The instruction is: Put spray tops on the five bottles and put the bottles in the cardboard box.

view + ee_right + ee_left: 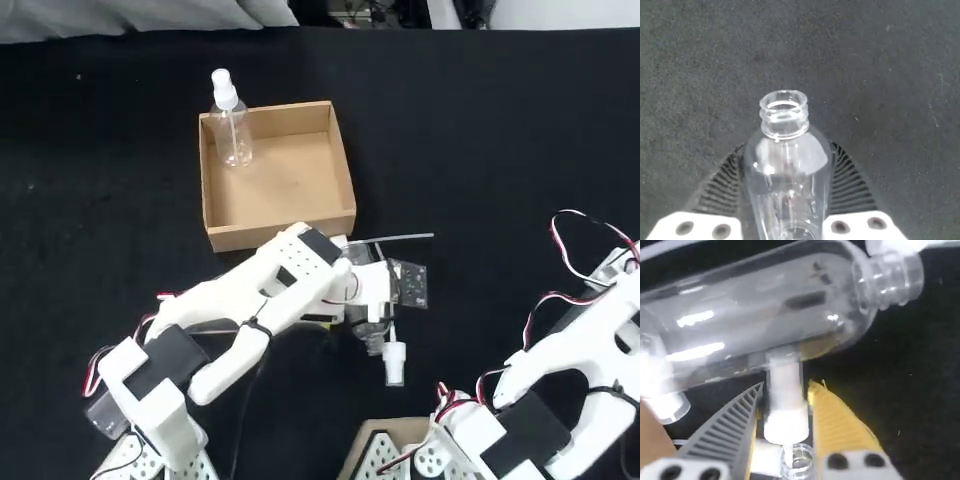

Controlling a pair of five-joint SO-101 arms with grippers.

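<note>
Cardboard box (240,236) holds one bottle (233,128) in corner.

No text, label, number or sign can be read. The cardboard box (262,232) in the upper middle of the frame and the clear bottle (235,140) at its corner look plain.

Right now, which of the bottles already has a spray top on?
The upright bottle in the cardboard box, at its far left corner. The bottle in the right gripper has a bare, open neck.
</note>
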